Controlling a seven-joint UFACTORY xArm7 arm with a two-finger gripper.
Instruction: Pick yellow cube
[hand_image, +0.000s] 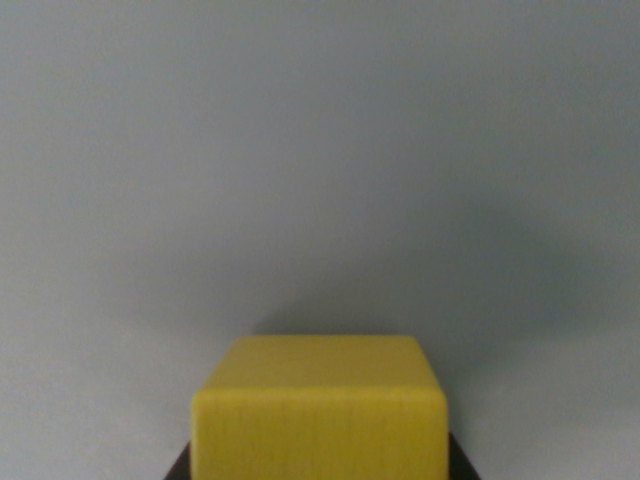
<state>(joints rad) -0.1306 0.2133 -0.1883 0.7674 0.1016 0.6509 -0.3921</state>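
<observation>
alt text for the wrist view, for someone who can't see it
A yellow cube fills the bottom centre of the wrist view, seen close up with its top and front faces showing. Dark shapes, too little in view to identify, flank its lower corners. Behind it lies a plain grey surface with a soft shadow around the cube.
</observation>
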